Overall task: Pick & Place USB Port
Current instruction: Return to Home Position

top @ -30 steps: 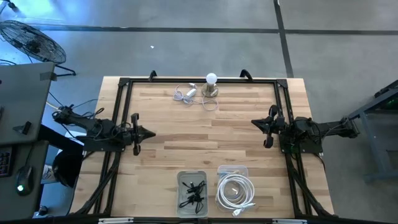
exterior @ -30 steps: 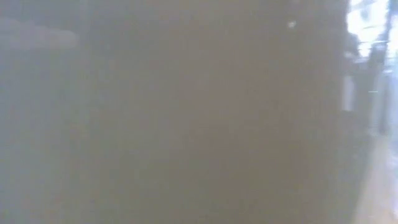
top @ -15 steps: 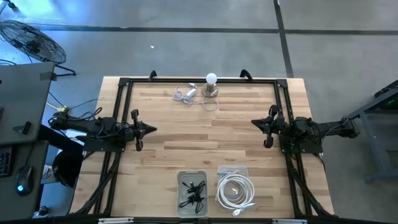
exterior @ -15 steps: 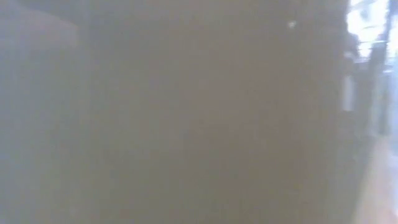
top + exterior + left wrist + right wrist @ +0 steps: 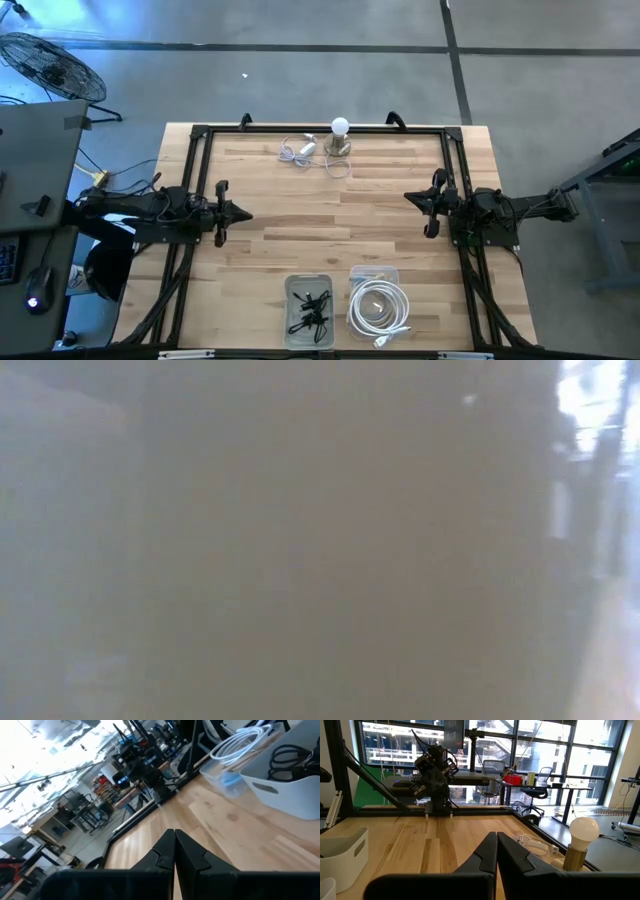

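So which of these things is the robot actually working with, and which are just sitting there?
Part of the job: black cables, gray bin, white cable, transparent bin.
Just lying about: bulb lamp, white cord beside it, floor fan.

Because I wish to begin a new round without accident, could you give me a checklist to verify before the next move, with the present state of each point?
1. Black cables inside the gray bin: ok.
2. White cable inside the clear bin: ok.
3. Left gripper empty, fingers shut: ok.
4. Right gripper empty, fingers shut: ok.
5. Both grippers away from the bins, at opposite sides of the table: ok.
6. Lamp upright at the far edge: ok.
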Available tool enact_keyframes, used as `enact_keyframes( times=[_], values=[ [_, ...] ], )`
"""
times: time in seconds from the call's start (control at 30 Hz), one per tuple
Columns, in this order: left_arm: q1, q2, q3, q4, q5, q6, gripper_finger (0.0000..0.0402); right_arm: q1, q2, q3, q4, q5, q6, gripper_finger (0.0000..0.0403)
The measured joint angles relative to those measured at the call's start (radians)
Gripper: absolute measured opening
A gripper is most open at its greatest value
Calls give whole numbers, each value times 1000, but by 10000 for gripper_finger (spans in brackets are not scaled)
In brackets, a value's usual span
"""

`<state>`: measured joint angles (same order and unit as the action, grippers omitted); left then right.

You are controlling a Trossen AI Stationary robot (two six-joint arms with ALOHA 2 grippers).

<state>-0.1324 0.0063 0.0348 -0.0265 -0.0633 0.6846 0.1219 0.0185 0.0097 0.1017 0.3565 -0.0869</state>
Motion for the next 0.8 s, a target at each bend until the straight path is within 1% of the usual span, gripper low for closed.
enact_keyframes(
  times=[0.1,0.2,0.8],
  values=[
    [47,0,1,-15,54,0,0,0,0,0,0,0,0,5],
    [69,0,1,-18,69,0,0,0,0,0,0,0,0,3],
    [67,0,0,-18,57,-8,1,0,0,0,0,0,0,1]
  ],
)
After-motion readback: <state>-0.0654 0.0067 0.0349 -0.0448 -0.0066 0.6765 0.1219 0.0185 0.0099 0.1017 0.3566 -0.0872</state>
